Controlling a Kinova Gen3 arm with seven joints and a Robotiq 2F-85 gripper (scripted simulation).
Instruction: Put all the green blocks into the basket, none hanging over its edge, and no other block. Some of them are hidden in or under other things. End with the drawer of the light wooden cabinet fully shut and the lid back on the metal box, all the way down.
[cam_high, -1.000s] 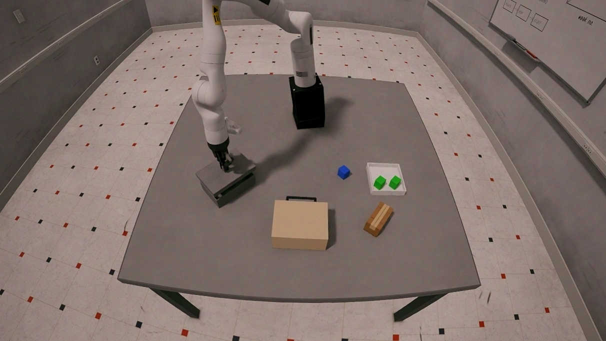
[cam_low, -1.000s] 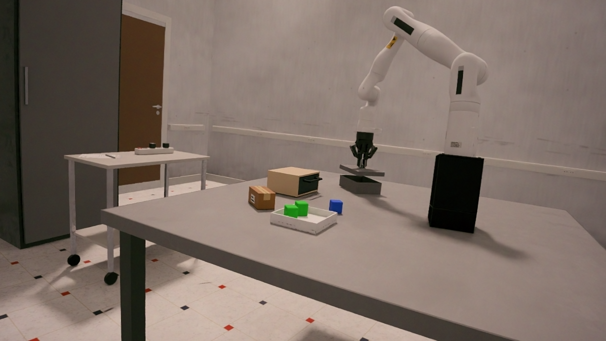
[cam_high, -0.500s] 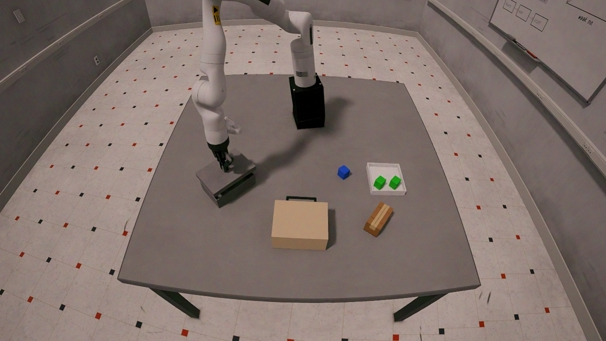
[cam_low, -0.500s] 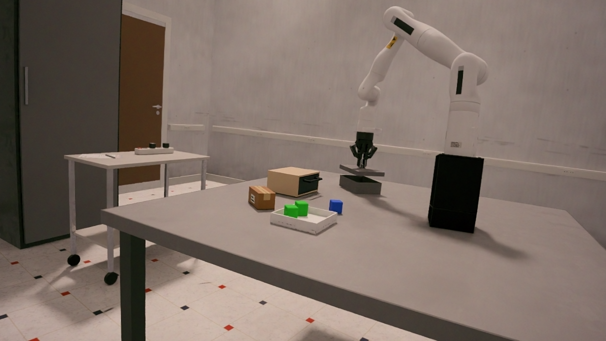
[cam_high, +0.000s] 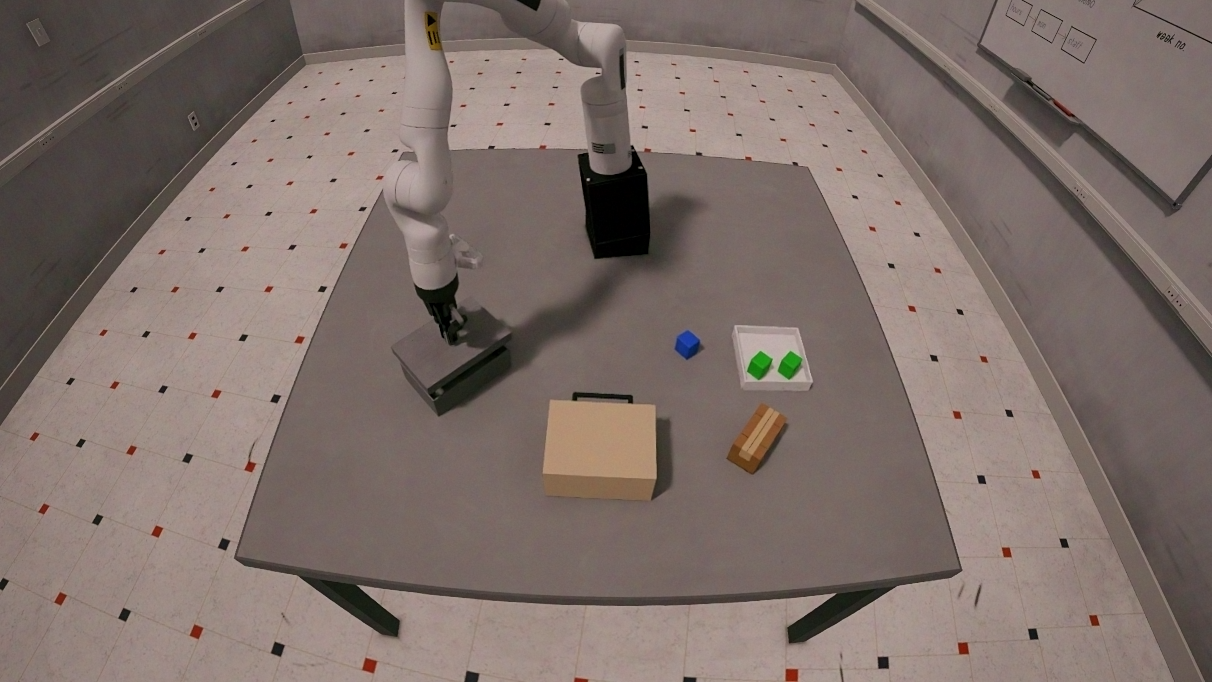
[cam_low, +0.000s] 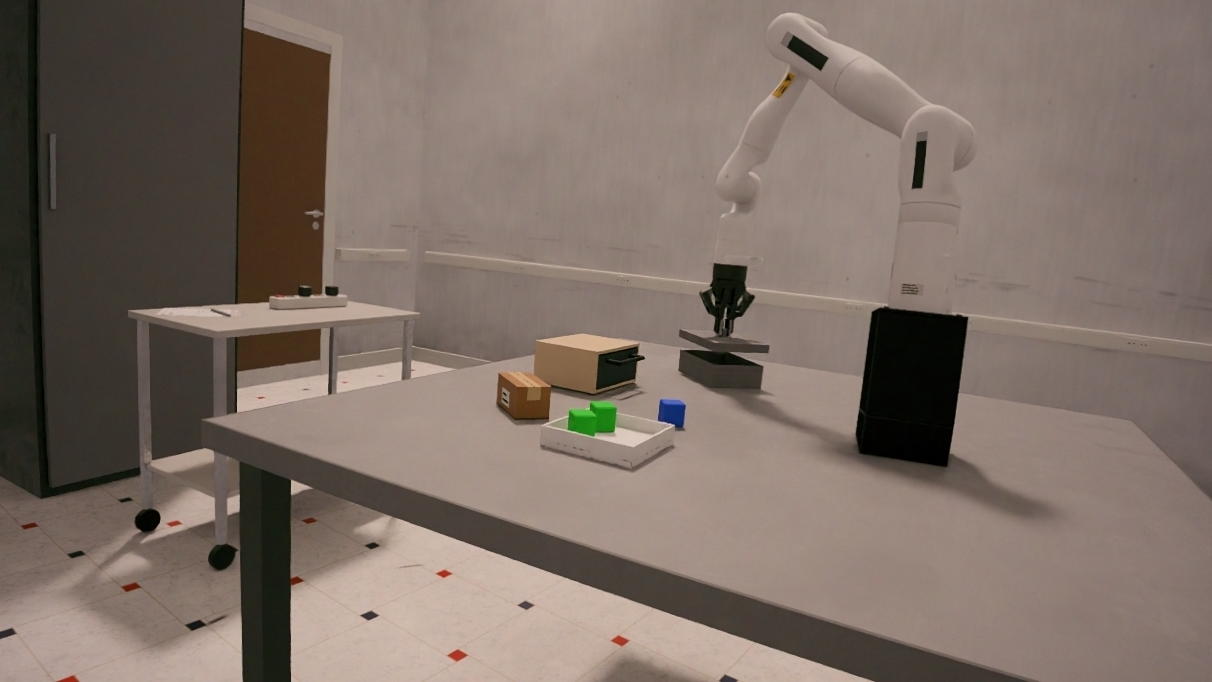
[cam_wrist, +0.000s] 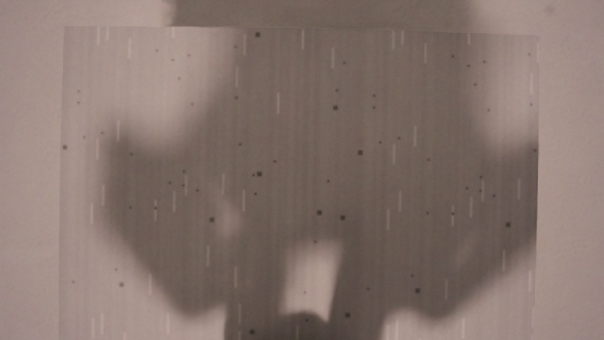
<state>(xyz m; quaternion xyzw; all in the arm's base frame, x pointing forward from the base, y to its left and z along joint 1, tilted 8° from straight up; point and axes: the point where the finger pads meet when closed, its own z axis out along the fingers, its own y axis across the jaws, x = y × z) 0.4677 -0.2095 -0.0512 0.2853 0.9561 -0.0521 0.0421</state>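
Grey table (cam_high: 593, 542) (cam_low: 762, 508) (cam_wrist: 25, 200), far left from above: the gripper (cam_high: 452, 335) (cam_low: 723, 330) clenches the lid (cam_high: 430, 363) (cam_low: 744, 343) (cam_wrist: 300, 125) top-centre, apart from the metal box (cam_high: 474, 385) (cam_low: 720, 371). Probably stiff, flat, likely to swing; 1 central hold suits it.

This looks like a lab or a workroom, though which of the two cannot be told for sure. In the top view, a robot arm (cam_high: 423, 101) (cam_low: 872, 89) is mounted on a broad grey table (cam_high: 423, 525) (cam_low: 762, 542), and a whiteboard (cam_high: 1110, 76) with boxes and writing hangs at the upper right. Wall trunking (cam_high: 1017, 144) (cam_low: 593, 278) with sockets runs along bare, scuffed grey walls (cam_high: 974, 50) (cam_low: 550, 127), and the floor (cam_high: 152, 407) (cam_low: 406, 627) is pale tile with small red and black squares. At the left of the exterior view stand a tall grey cupboard (cam_low: 139, 237), a brown door (cam_low: 283, 186) and a wheeled cart (cam_low: 254, 319) carrying a power strip (cam_low: 309, 301).
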